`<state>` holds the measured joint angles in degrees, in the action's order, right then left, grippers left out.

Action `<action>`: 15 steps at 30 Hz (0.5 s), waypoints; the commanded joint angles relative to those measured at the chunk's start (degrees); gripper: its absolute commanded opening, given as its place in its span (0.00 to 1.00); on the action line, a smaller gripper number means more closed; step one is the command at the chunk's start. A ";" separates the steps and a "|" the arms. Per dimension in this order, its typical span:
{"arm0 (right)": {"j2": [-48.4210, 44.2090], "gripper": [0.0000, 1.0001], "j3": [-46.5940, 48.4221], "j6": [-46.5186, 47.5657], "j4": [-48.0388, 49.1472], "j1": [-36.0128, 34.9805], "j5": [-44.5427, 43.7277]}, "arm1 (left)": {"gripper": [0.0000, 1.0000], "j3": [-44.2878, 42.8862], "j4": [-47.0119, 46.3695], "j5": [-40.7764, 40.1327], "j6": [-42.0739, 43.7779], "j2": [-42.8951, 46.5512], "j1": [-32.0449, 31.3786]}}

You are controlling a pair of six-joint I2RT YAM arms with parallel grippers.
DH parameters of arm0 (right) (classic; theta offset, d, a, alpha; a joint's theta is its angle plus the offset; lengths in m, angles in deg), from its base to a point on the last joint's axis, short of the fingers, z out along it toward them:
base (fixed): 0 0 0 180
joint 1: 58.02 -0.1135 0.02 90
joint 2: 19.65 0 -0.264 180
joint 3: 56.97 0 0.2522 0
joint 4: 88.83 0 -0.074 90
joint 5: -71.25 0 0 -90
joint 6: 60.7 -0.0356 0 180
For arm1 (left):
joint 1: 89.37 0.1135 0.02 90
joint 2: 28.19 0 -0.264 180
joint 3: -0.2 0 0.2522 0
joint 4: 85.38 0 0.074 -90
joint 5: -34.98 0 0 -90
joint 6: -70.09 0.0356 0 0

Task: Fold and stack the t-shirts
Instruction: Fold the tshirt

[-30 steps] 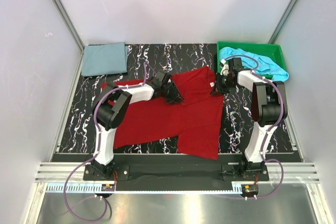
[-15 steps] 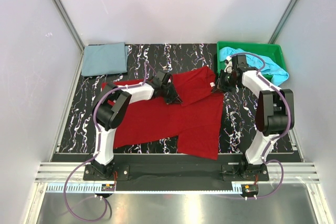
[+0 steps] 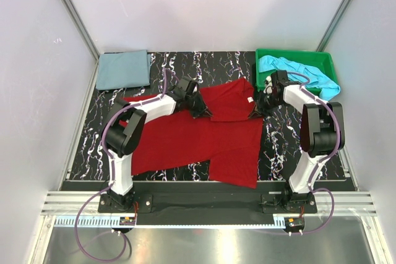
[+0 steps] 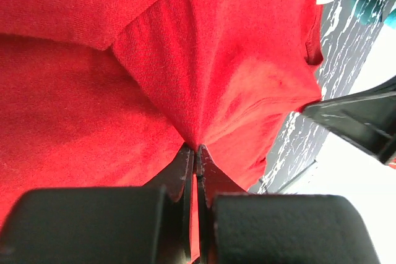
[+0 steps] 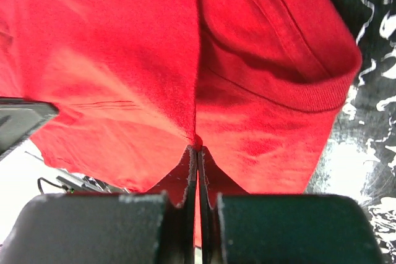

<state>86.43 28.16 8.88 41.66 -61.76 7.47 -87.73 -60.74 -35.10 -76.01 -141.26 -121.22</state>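
The deep red t-shirt (image 3: 204,137) lies spread on the black marbled table, with its top part folded over near the back. My left gripper (image 3: 199,108) is shut on a pinch of the red cloth (image 4: 204,78) at the fold's left end. My right gripper (image 3: 258,104) is shut on the red cloth (image 5: 154,60) at the fold's right end, by the collar (image 5: 297,78). The cloth is stretched between them. The grey-blue t-shirt (image 3: 124,69) lies folded at the back left. The turquoise t-shirt (image 3: 303,72) lies bunched in the green tray (image 3: 325,59).
The green tray stands at the back right, close to my right arm. White walls with metal posts close in the table on three sides. A metal rail runs along the near edge by the arm bases.
Both grippers have risen a little with the red cloth held. The folded flap now lies wider and flatter between them.
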 commanded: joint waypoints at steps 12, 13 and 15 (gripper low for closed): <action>4.13 0.07 1.93 -0.58 -5.65 -0.21 -2.49 | 0.00 0.61 -0.24 3.28 0.55 0.31 0.74; 4.39 0.08 1.93 -0.67 -5.74 -0.12 -2.57 | 0.00 0.69 -0.15 3.45 0.55 0.23 0.92; 4.57 0.14 2.10 -0.76 -6.17 -0.12 -3.19 | 0.01 1.04 -0.06 3.63 0.72 0.40 1.27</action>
<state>90.45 27.94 8.40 37.42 -61.76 6.15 -87.49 -60.50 -33.35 -75.83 -141.15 -120.81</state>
